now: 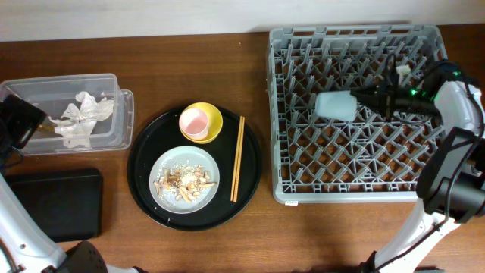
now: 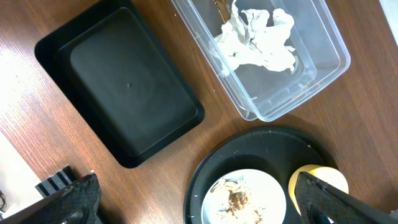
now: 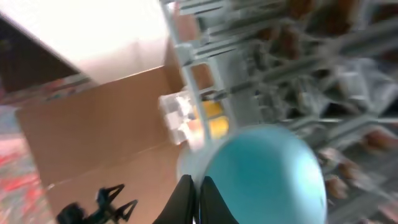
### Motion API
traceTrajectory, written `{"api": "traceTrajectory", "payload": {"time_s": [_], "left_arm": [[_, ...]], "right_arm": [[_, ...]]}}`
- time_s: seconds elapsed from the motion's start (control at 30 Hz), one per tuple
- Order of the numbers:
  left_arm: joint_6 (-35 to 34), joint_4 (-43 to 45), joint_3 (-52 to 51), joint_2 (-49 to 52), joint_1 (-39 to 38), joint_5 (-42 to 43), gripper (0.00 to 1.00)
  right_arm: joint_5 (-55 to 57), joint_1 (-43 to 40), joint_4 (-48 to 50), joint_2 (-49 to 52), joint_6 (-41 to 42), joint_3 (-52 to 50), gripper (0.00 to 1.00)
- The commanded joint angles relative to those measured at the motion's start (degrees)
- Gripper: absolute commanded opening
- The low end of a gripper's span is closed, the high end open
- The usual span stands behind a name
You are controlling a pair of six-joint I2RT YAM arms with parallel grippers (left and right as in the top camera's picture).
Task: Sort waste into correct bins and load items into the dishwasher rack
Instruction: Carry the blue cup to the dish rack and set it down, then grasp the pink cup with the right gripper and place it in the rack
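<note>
My right gripper (image 1: 359, 98) is shut on the rim of the small light-blue cup (image 1: 335, 105) and holds it on its side over the grey dishwasher rack (image 1: 303, 189). The right wrist view shows the fingers (image 3: 196, 196) pinching the cup (image 3: 267, 174). My left gripper (image 1: 19, 121) is open and empty (image 2: 196, 208), hanging above the table beside the clear box (image 1: 125, 114). That box holds crumpled white tissue (image 1: 83, 117) and a brown wrapper (image 2: 219, 7). The flat black tray (image 1: 53, 203) is empty. The grey-white plate (image 1: 184, 182) carries food scraps (image 1: 182, 180). The pink cup (image 1: 194, 120) sits in the yellow bowl (image 1: 212, 114). The chopsticks (image 1: 237, 158) lie beside them.
The plate, bowl and chopsticks all lie on a large round black tray (image 1: 144, 171) in the middle of the wooden table. The rack's upright pegs stand under the held cup. A white tag (image 1: 402, 70) is fixed to my right arm's cable above the rack.
</note>
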Motion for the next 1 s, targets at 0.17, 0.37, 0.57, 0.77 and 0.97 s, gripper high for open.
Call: {"api": "traceTrajectory", "payload": {"time_s": [0.17,0.37,0.57,0.77,0.97], "left_arm": [[-0.5,0.0,0.1,-0.3,0.2,-0.5,0.99],[-0.5,0.0,0.1,-0.3,0.2,-0.5,0.99],[-0.5,0.0,0.1,-0.3,0.2,-0.5,0.99],[-0.5,0.0,0.1,-0.3,0.2,-0.5,0.99],[-0.5,0.0,0.1,-0.3,0.2,-0.5,0.99]], "right_arm": [[32.6,-5.8,-14.8,-1.2,-3.4,15.1,0.17],[37.4,2.7,-30.9,-8.1,-8.2,35.3,0.24],[48.8,44.8,-16.9,-7.1,-8.0,35.1,0.6],[80.1,72.2,5.5,8.0,-4.2,35.1,0.62],[80.3,73.9,7.8,18.0,-3.7,34.8,0.5]]}}
